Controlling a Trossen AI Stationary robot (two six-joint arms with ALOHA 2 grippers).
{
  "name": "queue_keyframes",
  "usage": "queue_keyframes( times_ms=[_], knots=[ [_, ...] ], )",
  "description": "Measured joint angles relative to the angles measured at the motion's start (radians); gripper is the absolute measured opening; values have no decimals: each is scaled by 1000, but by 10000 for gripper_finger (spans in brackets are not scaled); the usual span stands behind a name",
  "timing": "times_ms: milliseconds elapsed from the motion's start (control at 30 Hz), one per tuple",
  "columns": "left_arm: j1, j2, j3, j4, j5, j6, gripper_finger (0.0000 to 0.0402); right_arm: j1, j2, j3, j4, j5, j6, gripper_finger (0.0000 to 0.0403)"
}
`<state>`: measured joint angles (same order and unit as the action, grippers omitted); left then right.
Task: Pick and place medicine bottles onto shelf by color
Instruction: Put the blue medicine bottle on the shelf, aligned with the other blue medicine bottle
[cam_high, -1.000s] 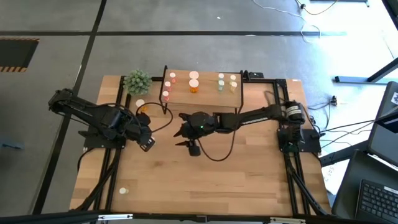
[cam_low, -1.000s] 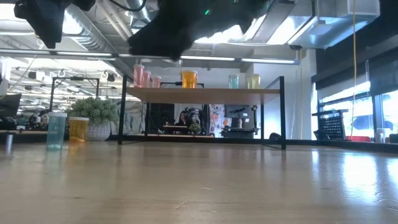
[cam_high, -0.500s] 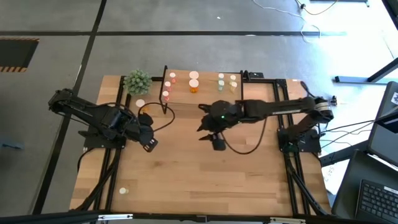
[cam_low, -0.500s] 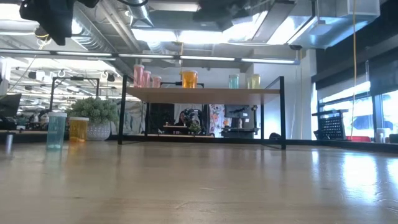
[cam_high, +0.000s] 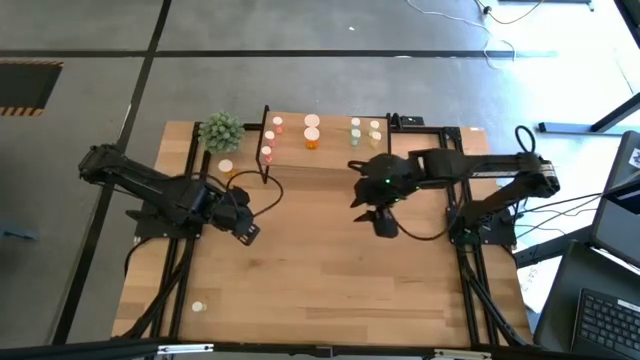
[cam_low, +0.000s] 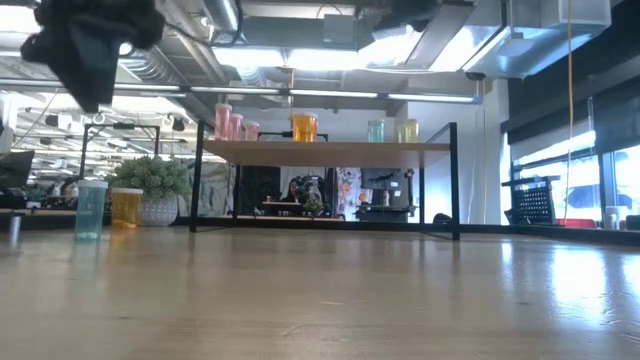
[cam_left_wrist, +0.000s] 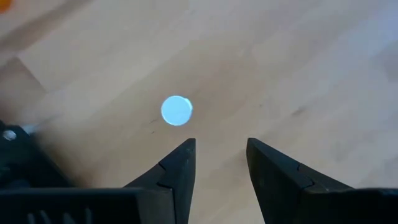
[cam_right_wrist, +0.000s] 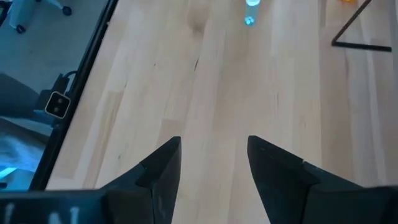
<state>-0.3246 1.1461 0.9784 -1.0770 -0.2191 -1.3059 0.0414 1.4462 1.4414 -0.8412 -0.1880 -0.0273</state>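
Observation:
The shelf (cam_high: 330, 152) stands at the table's far edge. On its board, pink bottles (cam_high: 268, 140) stand at the left, an orange one (cam_high: 313, 140) in the middle and pale green ones (cam_high: 358, 133) at the right. An orange bottle (cam_high: 231, 175) and a pale blue-green bottle (cam_low: 90, 208) stand on the table left of the shelf. My left gripper (cam_high: 248, 232) hangs open over the table's left half, pointing steeply down. Just beyond its fingertips (cam_left_wrist: 221, 155) a bottle's pale round cap (cam_left_wrist: 176, 111) shows from above. My right gripper (cam_high: 383, 225) is open in the air right of centre, holding nothing.
A spiky green plant (cam_high: 221, 130) stands at the shelf's left end. A lone pale-capped bottle (cam_high: 198, 307) stands near the front left corner. Black frame rails (cam_high: 185, 280) run down both sides of the table. Bare wood lies between the two arms.
My right gripper has risen and swung from the table's middle toward its right edge, tipping up as it went, still open and holding nothing. My left gripper has sunk a little toward the table. No bottle has moved.

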Motion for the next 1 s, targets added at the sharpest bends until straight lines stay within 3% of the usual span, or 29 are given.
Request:
queue_keyframes(
  times_ms=[400, 1000],
  knots=[
    [59, 0, -129, 70, -7, -28, 137, 0, -43, 0, -55, 2, -4, 188],
    [78, 0, -134, 96, -8, -27, 137, 0, -43, 0, -39, 3, -3, 188]
  ],
)
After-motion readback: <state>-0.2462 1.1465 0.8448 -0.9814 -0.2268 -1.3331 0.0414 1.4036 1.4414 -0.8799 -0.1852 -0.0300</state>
